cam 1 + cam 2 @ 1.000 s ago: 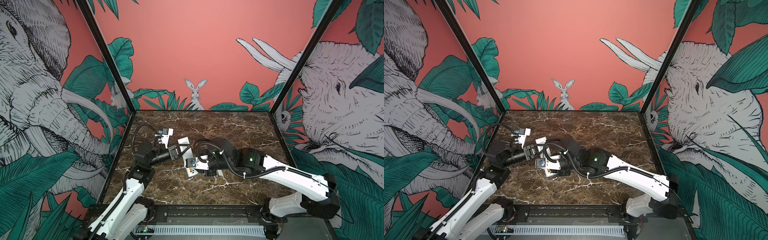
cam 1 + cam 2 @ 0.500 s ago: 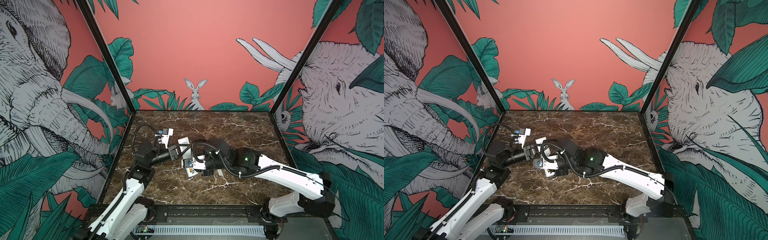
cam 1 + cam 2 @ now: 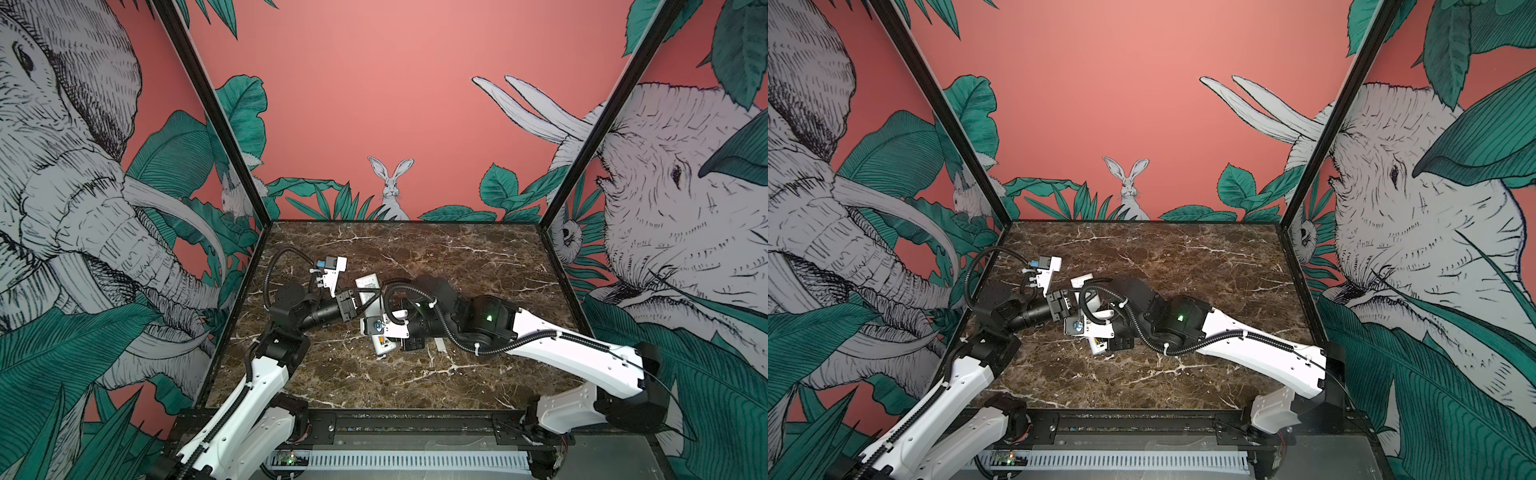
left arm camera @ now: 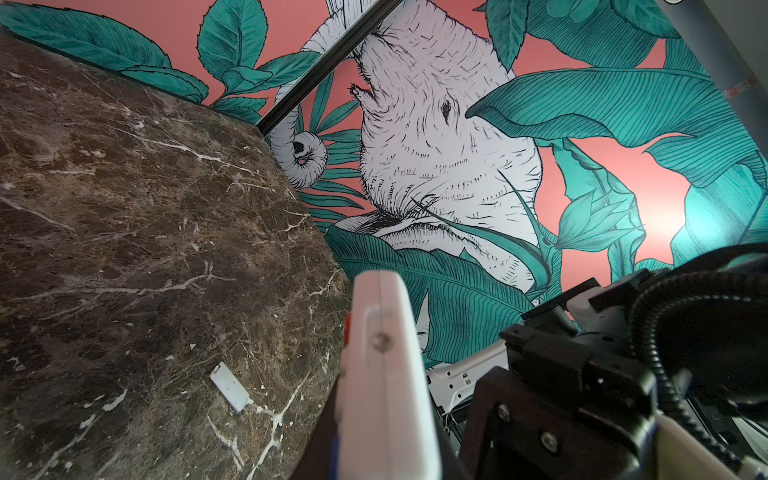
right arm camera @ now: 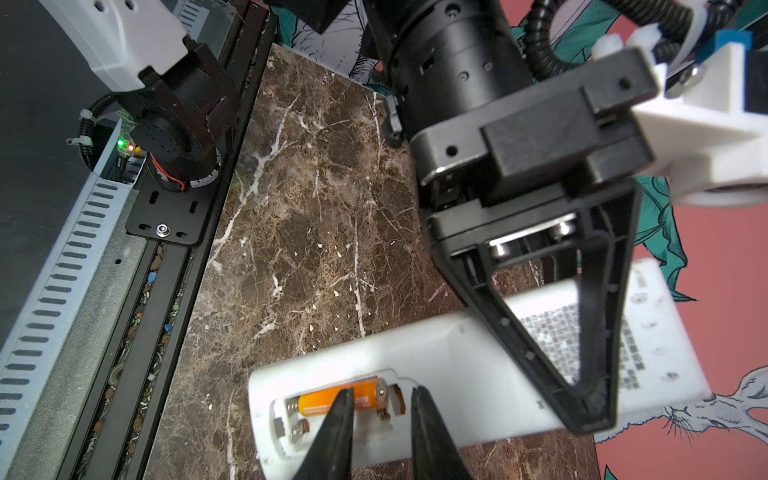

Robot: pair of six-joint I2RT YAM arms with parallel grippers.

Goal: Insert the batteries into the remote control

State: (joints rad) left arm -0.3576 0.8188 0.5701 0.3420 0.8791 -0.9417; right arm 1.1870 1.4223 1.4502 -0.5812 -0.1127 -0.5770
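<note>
Now, near the middle of your brown table (image 3: 457, 266), your left claw (image 3: 360, 305) squeezes the white remote control (image 5: 457, 357) tight, and your right claw (image 5: 383, 392), open a little and holding nothing, has its tips right at the orange battery (image 5: 320, 401) in the remote's six o'clock end.

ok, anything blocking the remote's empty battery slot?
Nothing visible. The white rectangular remote control has its bay uncovered; one slim orange battery fills one slot, the neighbouring slot shows a bare spring. Only the right gripper hangs over it, jaws apart and empty.
</note>
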